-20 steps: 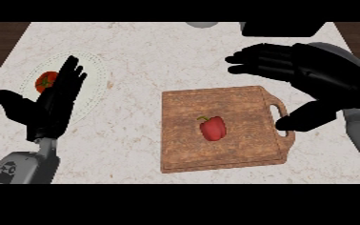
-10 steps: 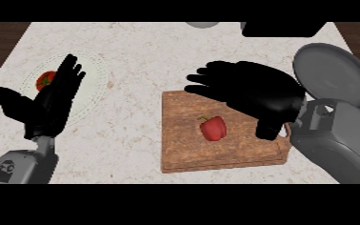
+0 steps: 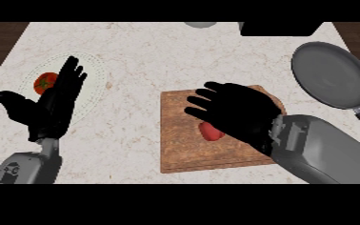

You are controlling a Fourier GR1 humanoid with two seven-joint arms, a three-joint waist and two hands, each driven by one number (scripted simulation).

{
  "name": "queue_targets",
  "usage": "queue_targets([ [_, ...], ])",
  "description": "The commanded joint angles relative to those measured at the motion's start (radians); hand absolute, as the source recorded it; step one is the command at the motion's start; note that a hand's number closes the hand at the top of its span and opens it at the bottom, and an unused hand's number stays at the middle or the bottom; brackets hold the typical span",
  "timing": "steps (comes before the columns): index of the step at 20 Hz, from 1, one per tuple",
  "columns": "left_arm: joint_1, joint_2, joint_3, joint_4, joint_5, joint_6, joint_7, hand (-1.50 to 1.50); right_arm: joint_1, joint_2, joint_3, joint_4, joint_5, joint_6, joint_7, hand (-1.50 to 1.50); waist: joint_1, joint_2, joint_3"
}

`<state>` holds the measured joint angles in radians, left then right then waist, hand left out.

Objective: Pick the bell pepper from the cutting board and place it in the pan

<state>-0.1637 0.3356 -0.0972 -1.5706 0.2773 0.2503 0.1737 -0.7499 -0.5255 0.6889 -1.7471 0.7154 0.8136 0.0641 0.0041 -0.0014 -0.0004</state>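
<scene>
Head view: right hand [image 3: 235,109] hovering fingers-spread over bell pepper [image 3: 209,131] on cutting board [image 3: 184,148]; nothing gripped, pan [image 3: 330,74] at far right waiting. Left hand [image 3: 53,107] resting open.

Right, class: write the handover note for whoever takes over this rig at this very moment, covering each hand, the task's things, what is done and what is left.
Right black hand: above the brown wooden cutting board, fingers spread, hiding part of the red bell pepper; no grasp visible.
Left black hand: open, resting at the left, fingers up, in front of a pale round plate that holds a red tomato.
The round grey pan sits at the right edge, with nothing visible in it.
Done: nothing placed; pepper lies on the board.
Left: grasp the pepper, lift it, carry it right and set it in the pan.
</scene>
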Motion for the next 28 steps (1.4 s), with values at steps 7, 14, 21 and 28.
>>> queue_targets([
  [7,0.023,-0.031,0.026,0.031,-0.006,-0.058,-0.041,0.00,0.067,0.025,0.081,-0.193,0.230,0.067,0.095,-1.50,-0.005,0.000,0.000],
  [14,0.015,-0.025,0.043,-0.086,-0.032,-0.040,0.086,0.00,0.199,0.109,0.131,-0.186,0.331,0.031,0.084,-1.50,-0.002,0.000,0.001],
  [21,0.015,-0.052,0.073,-0.031,-0.053,-0.079,0.027,0.00,0.129,0.240,0.119,-0.010,0.455,0.050,0.095,-1.50,0.001,0.002,0.000],
  [28,-0.005,-0.075,0.101,0.007,-0.071,-0.096,0.023,0.00,0.167,0.264,0.102,0.111,0.536,-0.070,0.005,-1.50,0.000,0.002,0.000],
])
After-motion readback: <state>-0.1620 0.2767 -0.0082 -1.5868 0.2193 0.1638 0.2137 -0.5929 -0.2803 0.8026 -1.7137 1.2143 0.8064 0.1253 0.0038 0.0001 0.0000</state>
